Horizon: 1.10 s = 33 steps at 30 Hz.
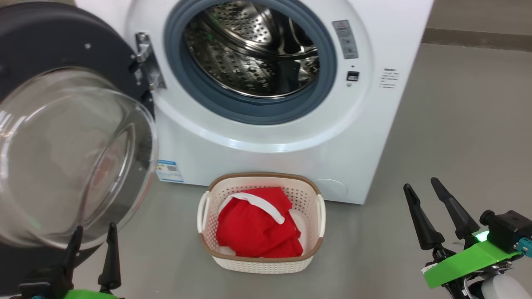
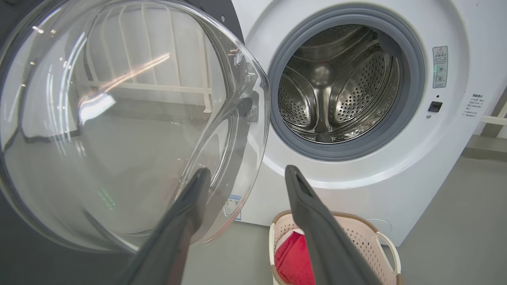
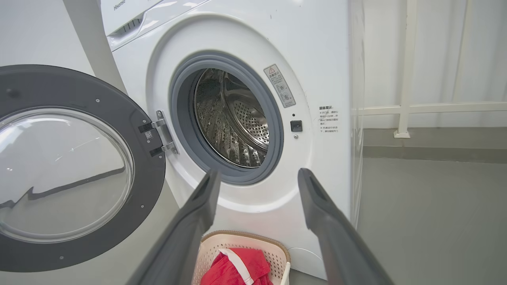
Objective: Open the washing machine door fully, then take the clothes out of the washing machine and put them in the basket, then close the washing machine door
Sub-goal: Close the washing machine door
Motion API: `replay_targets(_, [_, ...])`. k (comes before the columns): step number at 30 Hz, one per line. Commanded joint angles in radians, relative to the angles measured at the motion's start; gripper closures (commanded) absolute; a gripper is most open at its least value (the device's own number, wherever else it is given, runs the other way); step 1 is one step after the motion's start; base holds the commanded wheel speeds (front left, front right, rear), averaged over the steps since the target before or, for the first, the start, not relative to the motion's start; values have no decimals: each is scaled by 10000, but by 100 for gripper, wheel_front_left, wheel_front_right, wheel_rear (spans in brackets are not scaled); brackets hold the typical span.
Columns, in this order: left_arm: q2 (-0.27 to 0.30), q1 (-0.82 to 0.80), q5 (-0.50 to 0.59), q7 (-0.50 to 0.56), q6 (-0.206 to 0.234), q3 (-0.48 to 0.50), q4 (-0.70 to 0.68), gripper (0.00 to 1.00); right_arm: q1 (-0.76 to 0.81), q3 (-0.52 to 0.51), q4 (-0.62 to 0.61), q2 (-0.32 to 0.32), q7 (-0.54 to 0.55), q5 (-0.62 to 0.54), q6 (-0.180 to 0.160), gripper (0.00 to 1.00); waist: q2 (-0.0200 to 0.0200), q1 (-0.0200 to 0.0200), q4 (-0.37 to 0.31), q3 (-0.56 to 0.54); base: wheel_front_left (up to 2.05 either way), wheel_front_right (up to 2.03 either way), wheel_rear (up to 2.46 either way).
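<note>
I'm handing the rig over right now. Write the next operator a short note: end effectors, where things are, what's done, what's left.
Left end effector: open, empty, close to the door.
Right end effector: open, empty, right of the basket.
Door swung wide open; drum looks empty; red clothes lie in the basket, in front of the washing machine.
Done: door opened, clothes in basket.
Left: close the door.

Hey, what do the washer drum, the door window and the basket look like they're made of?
Washer drum: shiny perforated metal, probably steel, mirror-like reflections. Door window: clear glossy bowl, glass or clear plastic, bright glints. Basket: matte cream plastic, moulded holes, brown woven-look rim.
</note>
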Motion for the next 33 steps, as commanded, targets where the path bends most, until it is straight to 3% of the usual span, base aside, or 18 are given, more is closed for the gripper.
replay_targets(1, [257,-233,-51,-10,173,348,-245,0,54,235,-205,-130,-48,39,16,0,-1,0,489,-85,0,0,0])
replay_targets(18, [302,-153,-53,21,623,464,-311,0,142,238,-218,36,-48,33,16,0,-1,0,2239,-104,0,0,0])
replay_targets(33, [412,-138,-90,51,867,550,-441,0,135,211,-210,148,-48,10,16,0,-1,0,3123,-14,0,0,0])
